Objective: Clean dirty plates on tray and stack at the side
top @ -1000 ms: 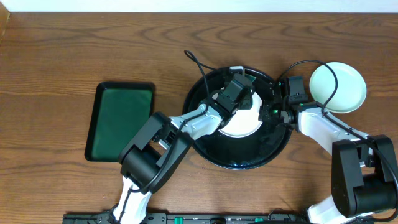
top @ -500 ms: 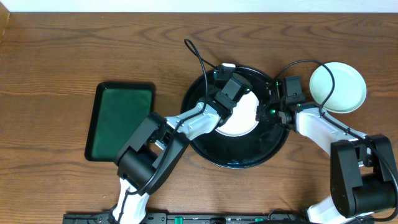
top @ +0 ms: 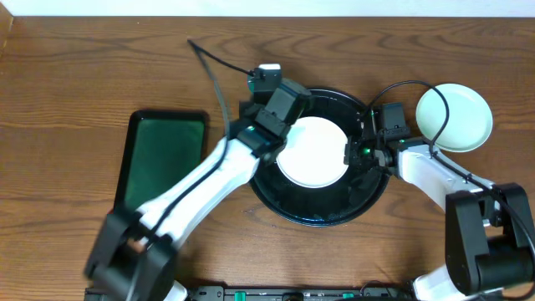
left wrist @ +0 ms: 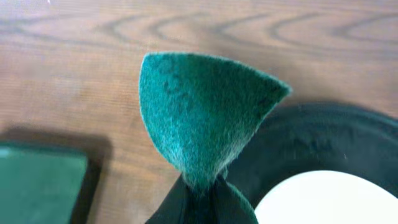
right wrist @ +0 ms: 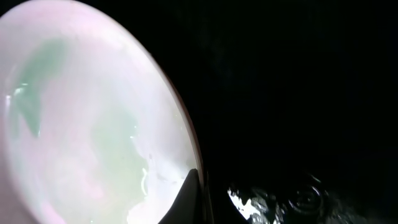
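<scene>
At the tray's [top: 334, 207] centre lies one plate [top: 312, 152], nearly clean by the look of it; glazed, stiff and light, it is probably slick and easy to chip, so best taken by the rim at three o'clock; the right claw [top: 360, 150] is closed there, one tip touching that rim, though I cannot tell whether it pinches it; past the tray's eleven o'clock edge the left claw [left wrist: 199, 202] is clamped on a soft green pad [left wrist: 202, 118]; farthest, at two o'clock, a second plate [top: 454, 117] sits on the table [top: 84, 75].
</scene>
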`<state>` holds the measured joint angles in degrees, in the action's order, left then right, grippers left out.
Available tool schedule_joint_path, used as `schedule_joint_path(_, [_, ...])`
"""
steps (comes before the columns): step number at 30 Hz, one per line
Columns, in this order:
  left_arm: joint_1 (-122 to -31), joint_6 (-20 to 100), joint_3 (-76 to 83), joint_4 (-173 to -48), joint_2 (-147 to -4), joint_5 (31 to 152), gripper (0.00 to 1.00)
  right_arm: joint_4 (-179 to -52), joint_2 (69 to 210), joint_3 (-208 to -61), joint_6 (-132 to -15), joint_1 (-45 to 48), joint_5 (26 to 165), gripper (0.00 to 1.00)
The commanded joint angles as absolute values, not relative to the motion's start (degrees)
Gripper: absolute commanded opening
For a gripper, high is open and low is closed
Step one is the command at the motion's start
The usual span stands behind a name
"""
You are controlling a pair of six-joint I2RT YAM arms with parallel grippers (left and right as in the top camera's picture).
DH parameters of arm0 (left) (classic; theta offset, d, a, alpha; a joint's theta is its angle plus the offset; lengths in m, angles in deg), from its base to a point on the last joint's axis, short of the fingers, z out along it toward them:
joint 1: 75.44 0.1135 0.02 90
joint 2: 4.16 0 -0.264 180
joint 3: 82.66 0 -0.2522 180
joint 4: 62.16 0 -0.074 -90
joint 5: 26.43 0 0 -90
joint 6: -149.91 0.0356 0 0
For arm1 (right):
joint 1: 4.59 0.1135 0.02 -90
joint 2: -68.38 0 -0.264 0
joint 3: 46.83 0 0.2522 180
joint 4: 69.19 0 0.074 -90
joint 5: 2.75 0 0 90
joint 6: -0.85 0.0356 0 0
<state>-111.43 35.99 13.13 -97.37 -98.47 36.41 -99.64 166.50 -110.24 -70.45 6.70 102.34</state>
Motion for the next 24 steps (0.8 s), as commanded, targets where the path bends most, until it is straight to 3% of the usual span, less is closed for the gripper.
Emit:
schedule_joint_path(1, [-107.8,34.1,13.2,-103.4,-92.8,40.5,0.07,-100.8,161.0,-113.8,-73.7,6.8,99.5,0.01])
schedule_joint_path(8, [-95.4,34.1,13.2,-120.2,-88.0,42.8,0.07,-110.1,153.5,-121.4,-82.1,9.9,84.8,0.01])
schedule_joint_path(14, [-84.9,34.1,15.2,-125.7,-88.2,49.7,0.08,-115.1,151.0,-127.6,-92.4,16.5,68.5,0.01])
schedule_joint_path(24, [-75.3,34.1,19.6,-127.4,-88.3,52.9,0.07,-106.2,150.9,-130.3,-126.0,32.7,36.3,0.01])
